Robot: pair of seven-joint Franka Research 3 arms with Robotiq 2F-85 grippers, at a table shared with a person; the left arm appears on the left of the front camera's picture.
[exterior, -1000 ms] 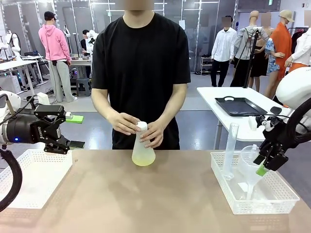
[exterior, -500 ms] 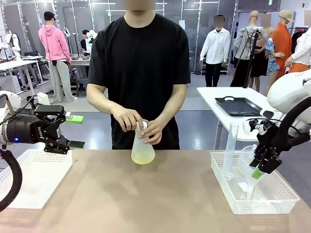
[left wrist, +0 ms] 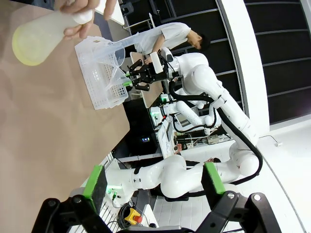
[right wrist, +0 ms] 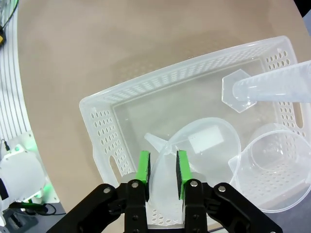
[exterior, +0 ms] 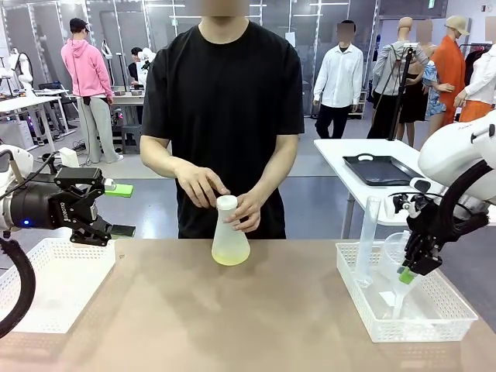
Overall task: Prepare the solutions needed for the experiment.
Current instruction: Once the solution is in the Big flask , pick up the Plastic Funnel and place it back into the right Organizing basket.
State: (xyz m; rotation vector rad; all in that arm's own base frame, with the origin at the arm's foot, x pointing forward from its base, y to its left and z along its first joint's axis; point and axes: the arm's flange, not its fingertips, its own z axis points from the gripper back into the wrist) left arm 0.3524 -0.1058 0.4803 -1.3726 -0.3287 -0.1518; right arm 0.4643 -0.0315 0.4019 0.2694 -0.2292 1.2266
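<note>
A person at the far side steadies a translucent conical flask [exterior: 230, 236] with a white cap at the table's middle; the solution [exterior: 229, 255] is a pale yellow-green layer at its bottom. The flask [left wrist: 36, 39] also appears at the top left of the left wrist view. My right gripper [exterior: 406, 272] is over the right basket, shut on the rim of a clear funnel [exterior: 394, 252]. In the right wrist view its green pads [right wrist: 144, 168] pinch the funnel [right wrist: 206, 141] wall. My left gripper [exterior: 116, 209] hangs open above the left basket, and its fingers [left wrist: 93, 180] hold nothing.
The right white basket [exterior: 353, 298] also holds a tall graduated cylinder [exterior: 367, 236]. In the right wrist view the cylinder [right wrist: 272, 87] and a clear beaker [right wrist: 274, 172] lie in the basket [right wrist: 99, 141]. A second white basket [exterior: 54, 283] sits at the left.
My right gripper has moved down a little and closed on the funnel. One of the person's hands has come off the flask's cap. The left arm has not moved.
</note>
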